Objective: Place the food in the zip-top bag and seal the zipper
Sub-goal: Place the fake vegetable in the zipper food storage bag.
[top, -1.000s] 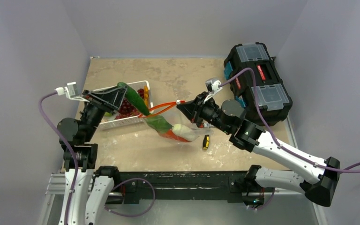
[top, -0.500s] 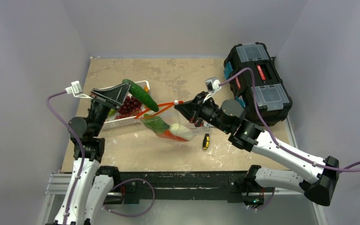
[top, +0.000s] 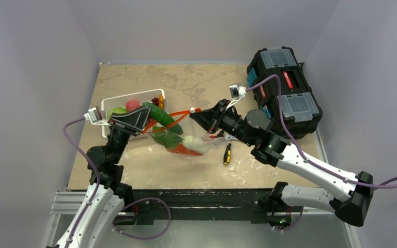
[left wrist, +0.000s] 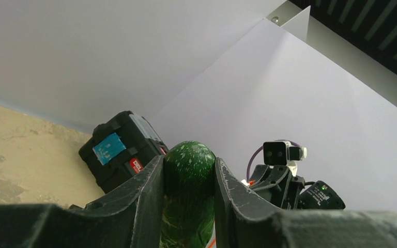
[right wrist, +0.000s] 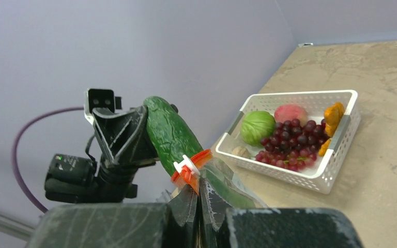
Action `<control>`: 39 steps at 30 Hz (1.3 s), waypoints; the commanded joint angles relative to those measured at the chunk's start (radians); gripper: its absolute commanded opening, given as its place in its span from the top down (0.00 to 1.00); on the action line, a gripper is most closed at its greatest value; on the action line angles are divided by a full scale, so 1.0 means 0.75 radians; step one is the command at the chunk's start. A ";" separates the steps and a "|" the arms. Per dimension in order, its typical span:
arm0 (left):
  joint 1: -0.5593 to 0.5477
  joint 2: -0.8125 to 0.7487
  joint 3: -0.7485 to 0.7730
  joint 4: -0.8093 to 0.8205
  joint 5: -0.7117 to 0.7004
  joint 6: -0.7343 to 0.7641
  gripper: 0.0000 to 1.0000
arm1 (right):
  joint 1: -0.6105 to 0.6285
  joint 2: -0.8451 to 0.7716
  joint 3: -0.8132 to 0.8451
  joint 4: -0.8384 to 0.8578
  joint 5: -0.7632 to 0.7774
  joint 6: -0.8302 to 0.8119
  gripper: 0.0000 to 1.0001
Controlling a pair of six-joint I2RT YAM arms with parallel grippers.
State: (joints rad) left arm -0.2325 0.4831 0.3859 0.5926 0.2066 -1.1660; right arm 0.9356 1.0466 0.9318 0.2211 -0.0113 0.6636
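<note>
Nearest the arm bases, a black and yellow screwdriver point(top: 227, 153) lies on the tan table point(top: 150, 170), just right of the clear zip-top bag point(top: 199, 135). The bag sags from its raised mouth, with a smooth green vegetable, an orange carrot point(top: 182, 150) and a pale piece already inside. The right gripper point(right wrist: 199, 188) is pinched fully closed on the red-orange zipper point(right wrist: 192, 166) at the end with the white slider, holding the mouth up. The left gripper point(left wrist: 188, 170) clamps one end of the green cucumber point(top: 163, 118), whose free end slants down over the open mouth. Behind it, the white slatted basket point(right wrist: 300, 95) holds a green cabbage point(right wrist: 257, 126), pink peach point(right wrist: 291, 112), dark red grapes point(right wrist: 289, 144) and a small orange piece point(right wrist: 333, 116). Farthest right stands a black toolbox point(top: 284, 90).
</note>
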 commanded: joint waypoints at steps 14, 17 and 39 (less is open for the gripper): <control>-0.225 0.091 -0.202 0.485 -0.253 0.140 1.00 | -0.002 0.114 0.050 0.286 0.048 0.349 1.00; -0.242 0.111 -0.211 0.498 -0.252 0.138 1.00 | 0.000 0.146 0.084 0.292 0.043 0.357 1.00; -0.310 0.085 -0.362 0.328 -0.186 0.141 0.77 | -0.002 0.161 0.098 0.308 0.062 0.358 1.00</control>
State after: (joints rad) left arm -0.4591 0.5861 0.1307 0.9173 0.0231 -1.0809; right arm 0.9356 1.1824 0.9558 0.3866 0.0162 0.9230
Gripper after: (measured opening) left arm 0.323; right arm 0.003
